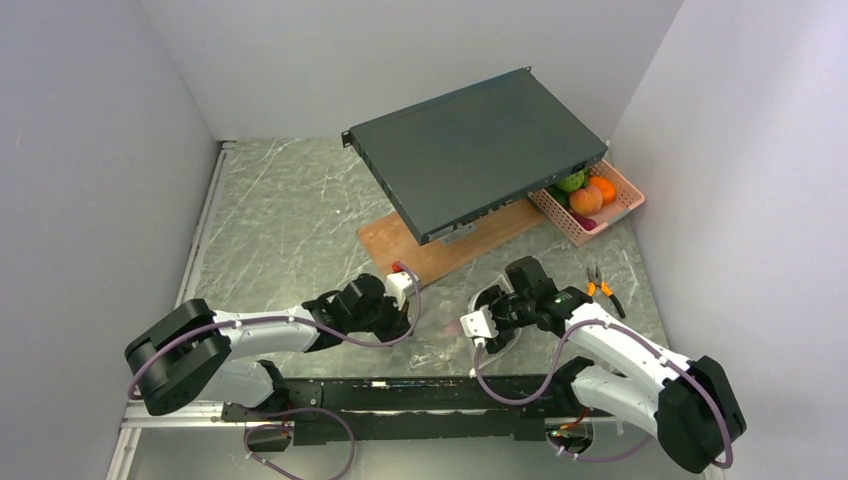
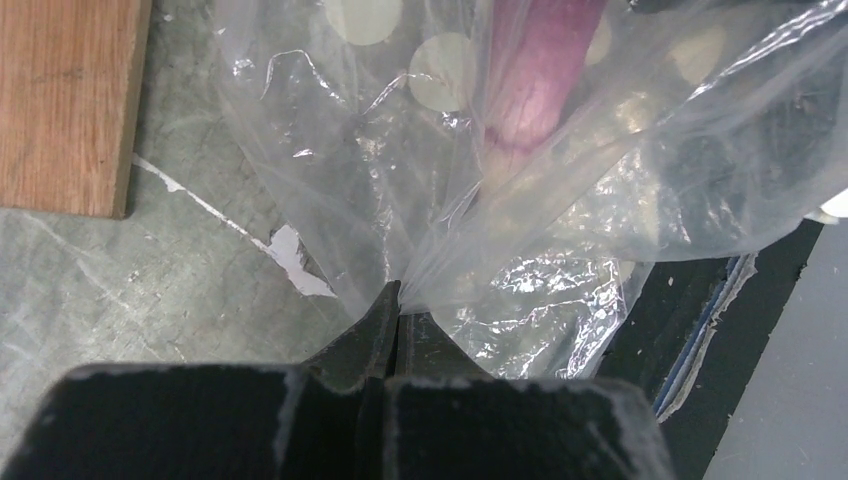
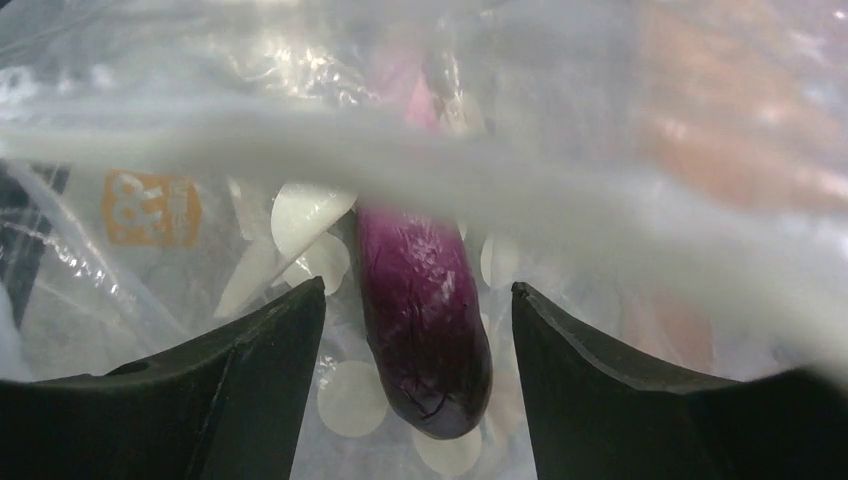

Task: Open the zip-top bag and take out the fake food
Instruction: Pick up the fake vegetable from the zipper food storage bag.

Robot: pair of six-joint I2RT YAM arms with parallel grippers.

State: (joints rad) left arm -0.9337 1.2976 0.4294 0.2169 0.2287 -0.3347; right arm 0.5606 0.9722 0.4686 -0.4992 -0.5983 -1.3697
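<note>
While the left pincer (image 2: 393, 312) pinches a fold of the clear, floppy plastic zip-top bag (image 2: 560, 200), the right pincer (image 3: 418, 290) stands wide. A glossy purple toy eggplant (image 3: 425, 330) lies between its fingers, inside the bag.

Inside zip-top bag (image 2: 350, 150) beside board (image 2: 65, 100): fake food (image 3: 425, 320)

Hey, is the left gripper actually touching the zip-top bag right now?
Touching. The left wrist view shows the left gripper shut on a gathered fold of the zip-top bag, the plastic pinched between its fingertips.
</note>
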